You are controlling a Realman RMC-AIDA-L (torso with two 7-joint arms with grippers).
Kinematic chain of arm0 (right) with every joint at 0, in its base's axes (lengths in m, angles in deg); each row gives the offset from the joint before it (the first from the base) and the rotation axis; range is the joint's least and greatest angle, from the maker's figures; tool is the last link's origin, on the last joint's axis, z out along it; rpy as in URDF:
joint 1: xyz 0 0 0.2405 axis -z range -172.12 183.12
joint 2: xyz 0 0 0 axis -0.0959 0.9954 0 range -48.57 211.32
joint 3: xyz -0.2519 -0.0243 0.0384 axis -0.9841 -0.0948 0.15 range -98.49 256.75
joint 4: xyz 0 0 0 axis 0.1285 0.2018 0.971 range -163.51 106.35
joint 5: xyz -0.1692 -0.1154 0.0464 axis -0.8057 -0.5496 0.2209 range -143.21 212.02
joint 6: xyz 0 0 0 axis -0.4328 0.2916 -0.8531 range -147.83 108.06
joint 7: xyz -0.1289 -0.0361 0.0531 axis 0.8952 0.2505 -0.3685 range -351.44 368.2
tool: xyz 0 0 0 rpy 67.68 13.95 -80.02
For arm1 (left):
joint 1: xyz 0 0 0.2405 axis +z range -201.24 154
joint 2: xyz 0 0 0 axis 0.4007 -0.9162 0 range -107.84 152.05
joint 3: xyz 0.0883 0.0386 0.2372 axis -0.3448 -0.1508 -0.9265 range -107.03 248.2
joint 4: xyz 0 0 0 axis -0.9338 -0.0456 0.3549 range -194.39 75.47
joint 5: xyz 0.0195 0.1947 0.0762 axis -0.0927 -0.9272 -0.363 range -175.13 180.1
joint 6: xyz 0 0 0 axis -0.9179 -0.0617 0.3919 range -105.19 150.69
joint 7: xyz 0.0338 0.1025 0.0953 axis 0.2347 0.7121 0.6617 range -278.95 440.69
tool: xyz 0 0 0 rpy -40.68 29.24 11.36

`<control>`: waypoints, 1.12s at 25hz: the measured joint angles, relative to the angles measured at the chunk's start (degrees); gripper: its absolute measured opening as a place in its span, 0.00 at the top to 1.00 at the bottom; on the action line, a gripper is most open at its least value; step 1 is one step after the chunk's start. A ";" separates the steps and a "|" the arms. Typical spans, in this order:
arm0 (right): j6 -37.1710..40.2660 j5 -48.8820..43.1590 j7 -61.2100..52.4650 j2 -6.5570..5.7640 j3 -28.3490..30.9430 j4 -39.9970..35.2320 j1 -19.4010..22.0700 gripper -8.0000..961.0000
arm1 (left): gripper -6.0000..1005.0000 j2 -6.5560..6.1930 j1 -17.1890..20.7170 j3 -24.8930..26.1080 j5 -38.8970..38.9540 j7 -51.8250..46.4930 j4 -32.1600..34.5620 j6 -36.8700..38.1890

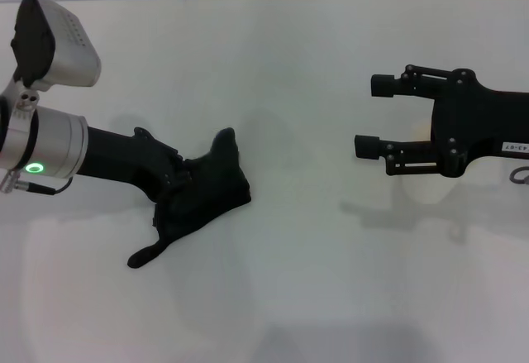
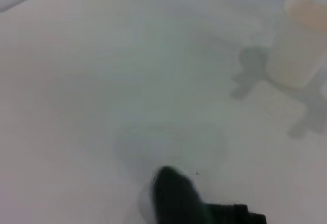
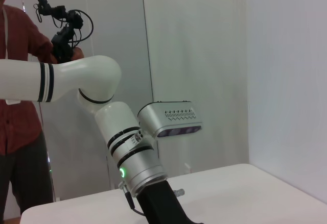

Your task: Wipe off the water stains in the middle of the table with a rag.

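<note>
Rag [image 1: 202, 191] sits bunched up on the white table [image 1: 297, 65], left of the middle in the head view, with a thin tail trailing off toward the robot and a pointed fold sticking up on the far side. Left gripper [image 1: 175, 183] is buried right in it, pressed down at the cloth's left edge, and honestly the black fingers blend into the black cloth, but they're clamped on it. Left arm comes in low from the left edge, silver cuff with a green light glowing on it.

Right gripper [image 1: 369, 115] hovers well off to the right, nowhere near the rag, with its two fingers spread wide apart and pointing toward the middle of the table, nothing between them. Its shadow falls on the tabletop just below it.

Water stains don't show anywhere on the table in the head view. Left wrist view shows only a faint, broad patch on the surface ahead of a dark fold of cloth [image 2: 176, 196], plus a pale cup-like object [image 2: 299, 43] further off, too blurry to pin down.

Right wrist view looks across at the left arm [image 3: 127, 147], and a person in a red shirt [image 3: 20, 81] stands behind it.
</note>
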 joint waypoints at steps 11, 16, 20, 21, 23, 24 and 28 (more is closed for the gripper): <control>-0.21 0.05 0.00 0.02 0.00 -0.18 -0.02 0.13 | 0.73 0.46 0.25 0.01 -0.22 -0.84 1.83 0.42; -0.57 0.28 0.00 0.03 0.08 -0.03 -0.05 0.13 | 0.53 0.63 1.16 0.01 0.03 -0.90 5.13 2.63; -0.70 0.58 0.00 0.03 0.21 0.20 -0.07 0.13 | 0.40 1.05 2.33 0.00 0.75 0.38 8.57 5.15; -0.74 0.58 0.00 0.02 0.24 0.24 -0.08 0.13 | 0.40 1.10 2.79 0.01 1.03 0.80 9.70 5.55; -0.96 0.59 0.00 0.03 0.27 0.29 -0.08 0.13 | 0.38 1.14 3.84 0.01 2.10 1.73 11.77 5.89; -1.12 0.60 0.00 0.03 0.27 0.31 -0.08 0.13 | 0.38 1.15 4.27 0.02 2.99 2.33 12.38 5.99; -1.70 0.68 0.01 0.03 0.11 0.33 -0.09 0.13 | 0.35 1.11 6.01 3.89 9.68 8.46 13.11 7.83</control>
